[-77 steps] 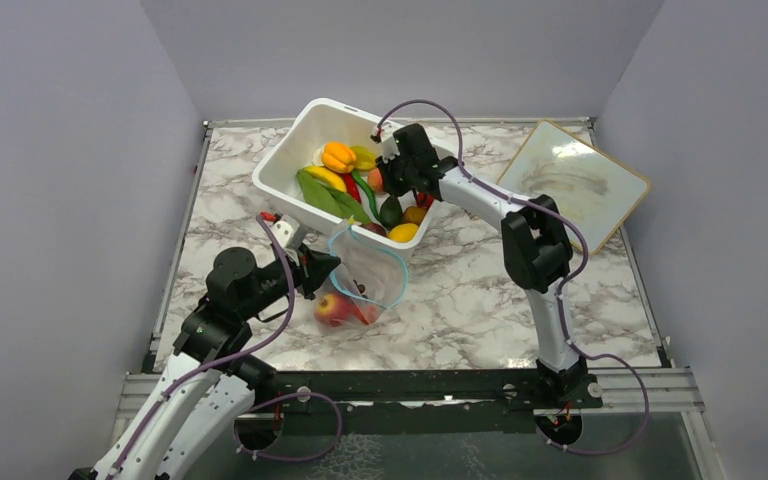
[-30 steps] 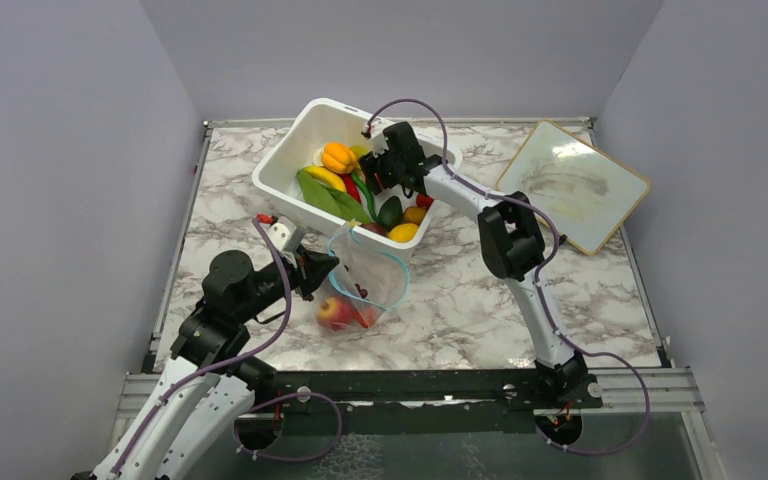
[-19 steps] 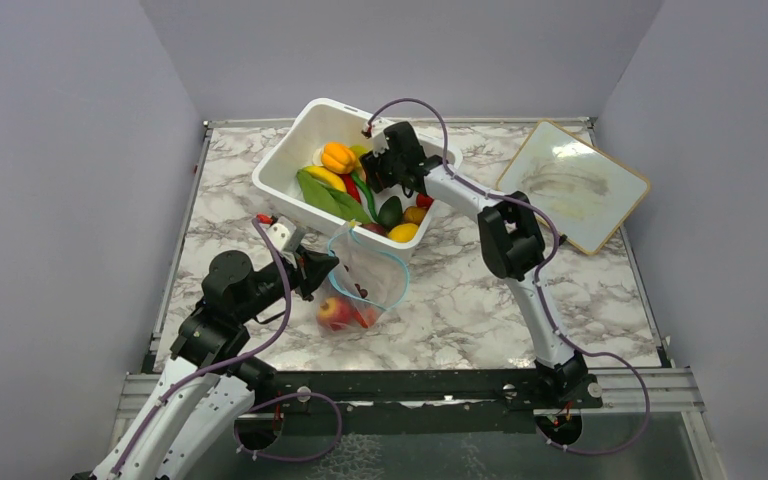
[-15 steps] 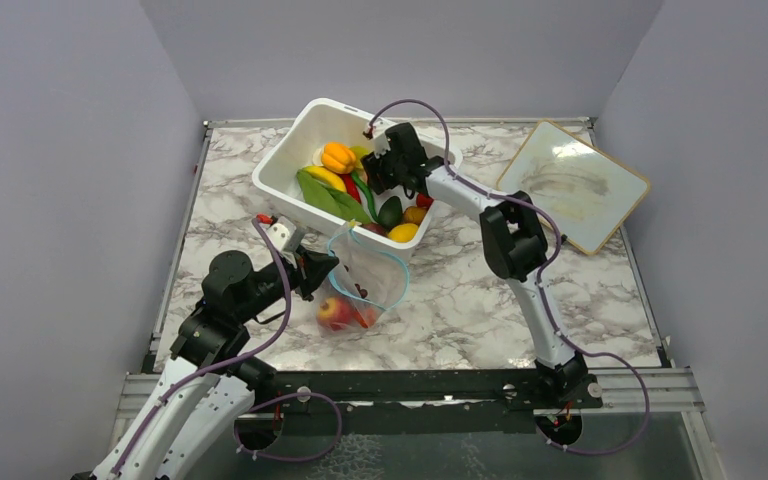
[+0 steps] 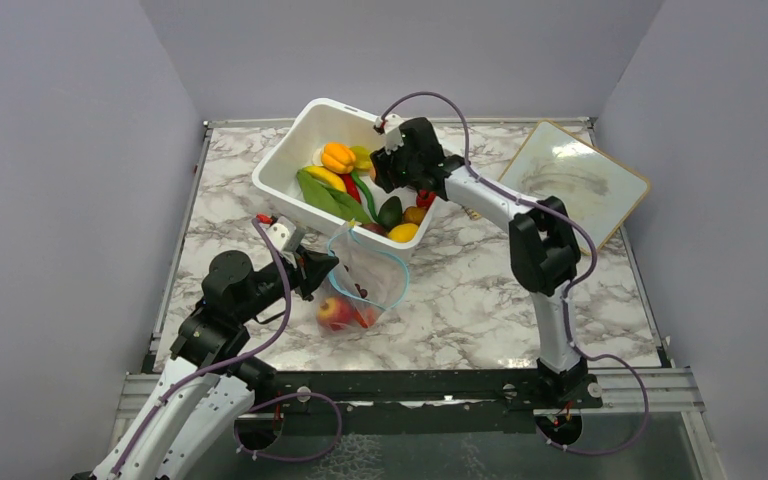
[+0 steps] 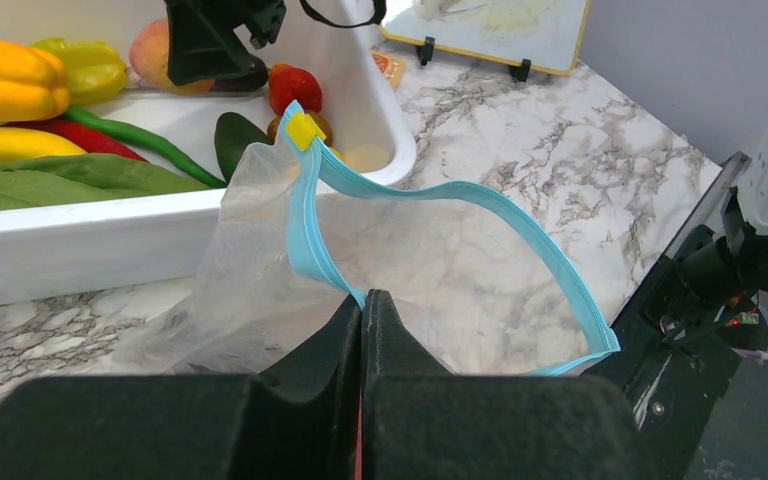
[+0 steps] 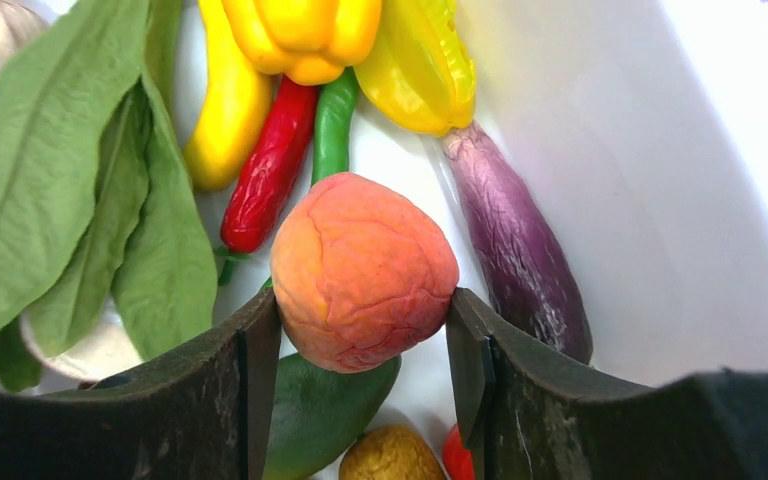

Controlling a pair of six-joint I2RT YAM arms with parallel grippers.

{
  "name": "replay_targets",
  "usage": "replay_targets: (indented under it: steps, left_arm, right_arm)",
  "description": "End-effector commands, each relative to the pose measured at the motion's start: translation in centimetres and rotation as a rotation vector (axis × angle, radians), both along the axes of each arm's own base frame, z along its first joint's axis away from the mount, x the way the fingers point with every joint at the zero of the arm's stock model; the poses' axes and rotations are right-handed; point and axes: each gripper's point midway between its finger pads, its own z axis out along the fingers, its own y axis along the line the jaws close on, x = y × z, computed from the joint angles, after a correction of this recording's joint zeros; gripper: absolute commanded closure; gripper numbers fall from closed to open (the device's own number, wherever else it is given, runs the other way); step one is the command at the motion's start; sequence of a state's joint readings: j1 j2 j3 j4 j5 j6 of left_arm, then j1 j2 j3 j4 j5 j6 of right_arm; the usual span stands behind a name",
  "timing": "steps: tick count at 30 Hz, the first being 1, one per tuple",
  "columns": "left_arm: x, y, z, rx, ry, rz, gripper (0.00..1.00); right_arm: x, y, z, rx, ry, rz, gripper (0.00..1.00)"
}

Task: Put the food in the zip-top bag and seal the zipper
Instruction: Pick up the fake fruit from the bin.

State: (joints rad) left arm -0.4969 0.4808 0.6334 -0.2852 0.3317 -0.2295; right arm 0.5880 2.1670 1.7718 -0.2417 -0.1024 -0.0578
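Left gripper (image 6: pixel 362 310) is pinching the near lip of the zip-top bag (image 6: pixel 250 260), jaws pressed tight together on the plastic right at the light blue zipper (image 6: pixel 450 198). The bag is standing on the marble table (image 5: pixel 480 290), mouth gaping wide open, zipper strip looping round it. A yellow slider tab (image 6: pixel 305 129) is sitting at the strip's far end, close against the tub wall. In the top view a red apple (image 5: pixel 333 311) is lying in the bag's bottom with another red piece beside it, just past the left fingertips.

Just beyond the bag the white tub (image 5: pixel 295 140) is sitting at an angle, full of toy food. Right gripper (image 7: pixel 363 325) is reaching into it and clamping the peach (image 7: pixel 360 260), one black finger (image 7: pixel 258 360) on each side, the peach filling the gap. A purple eggplant (image 7: pixel 515 240) is lying just right of the peach. A red chili (image 7: pixel 270 170) and a green bean (image 7: pixel 332 125) are running up to its left. A yellow bell pepper (image 7: pixel 300 35) and a yellow-green ridged piece (image 7: pixel 420 60) are lying farther on, green leaves (image 7: pixel 60 200) off to the left, and a dark green piece (image 7: pixel 320 410) is showing under the peach. The peach is over the tub's far half, well apart from the bag mouth.

Farther right, a small orange packet (image 6: pixel 390 68) is lying on the table and a wood-framed whiteboard (image 5: pixel 575 180) is propped up.
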Motion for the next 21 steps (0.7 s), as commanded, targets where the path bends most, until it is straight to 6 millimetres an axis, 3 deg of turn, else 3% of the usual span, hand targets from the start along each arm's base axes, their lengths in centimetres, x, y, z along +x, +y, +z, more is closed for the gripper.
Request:
replay_targets:
  steps: [1, 10, 21]
  left_arm:
    - [0.4, 0.1, 0.6, -0.009, -0.031, 0.014, 1.0]
    - [0.7, 0.2, 0.2, -0.003, -0.01, 0.029, 1.0]
    - [0.8, -0.1, -0.2, -0.01, 0.022, 0.027, 1.0]
  right_arm:
    - [-0.9, -0.2, 4.3, 0.051, -0.051, 0.009, 0.68]
    - [-4.8, -3.5, 9.2, 0.057, -0.09, -0.021, 0.69]
    - [-13.9, -4.6, 14.2, 0.248, -0.018, 0.113, 0.7]
